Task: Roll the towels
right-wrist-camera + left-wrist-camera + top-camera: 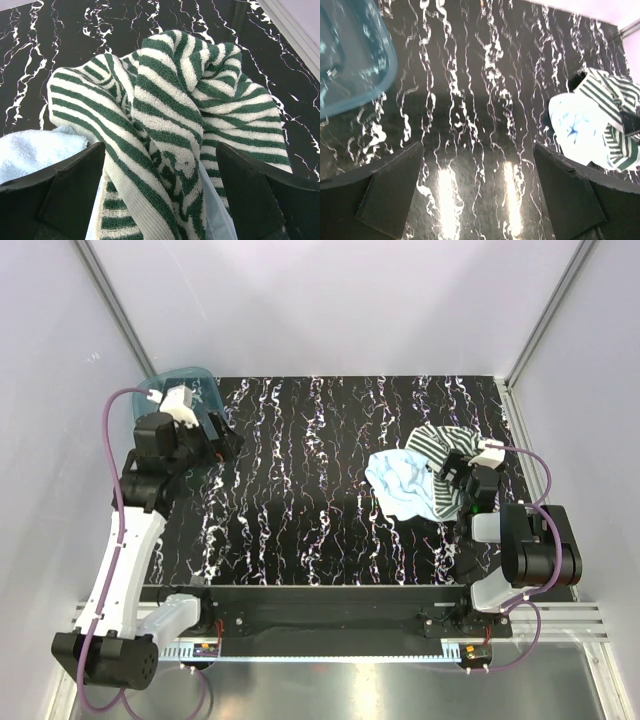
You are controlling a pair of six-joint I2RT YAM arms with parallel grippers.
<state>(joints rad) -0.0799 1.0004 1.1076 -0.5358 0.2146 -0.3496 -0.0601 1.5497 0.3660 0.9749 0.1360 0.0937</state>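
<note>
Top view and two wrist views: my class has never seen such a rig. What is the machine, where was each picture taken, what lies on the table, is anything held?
Two robot arms are bolted side by side. One camera looks down from above; one sits on each wrist, its dark fingers showing below. On the black table lie a pale blue towel and a striped towel, crumpled together at right, and a blue tub at far left. The left end effector and the right end effector, which is by the striped towel, are open. Nothing is held.
</note>
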